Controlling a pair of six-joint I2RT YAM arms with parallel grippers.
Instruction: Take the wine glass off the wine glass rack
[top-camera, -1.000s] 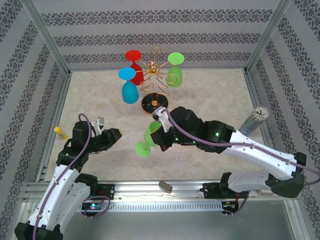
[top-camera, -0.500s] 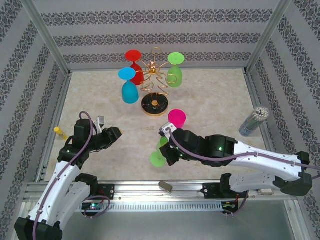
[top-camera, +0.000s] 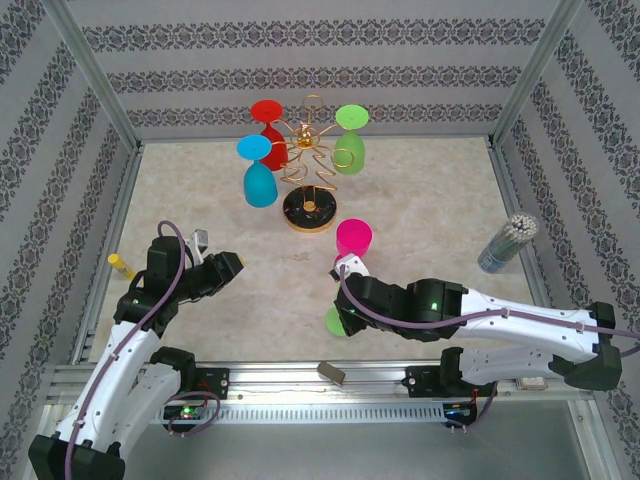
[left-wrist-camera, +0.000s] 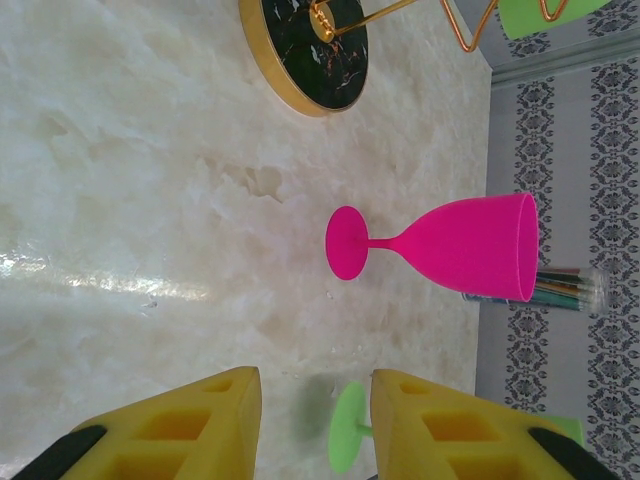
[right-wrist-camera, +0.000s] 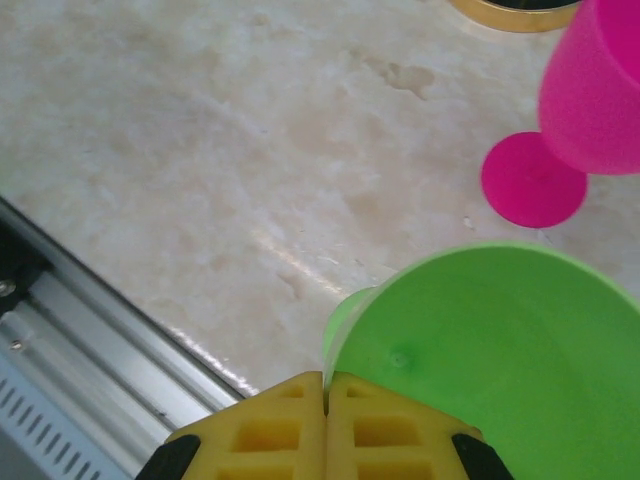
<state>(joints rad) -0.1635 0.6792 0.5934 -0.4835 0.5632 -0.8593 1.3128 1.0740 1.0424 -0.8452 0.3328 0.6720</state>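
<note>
R gripper (right-wrist-camera: 327, 398), pinched shut on green wine glass (right-wrist-camera: 500, 350) rim, is pulling back & lowering. Thin grip is risking a slip toward pink glass (right-wrist-camera: 590, 90). L gripper (left-wrist-camera: 315, 425) is idling, jaws apart.

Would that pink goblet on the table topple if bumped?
Probably: the pink goblet carries a wide bowl on a thin stem over a smaller foot. It looks like matte plastic, so likely light and unlikely to shatter.
</note>
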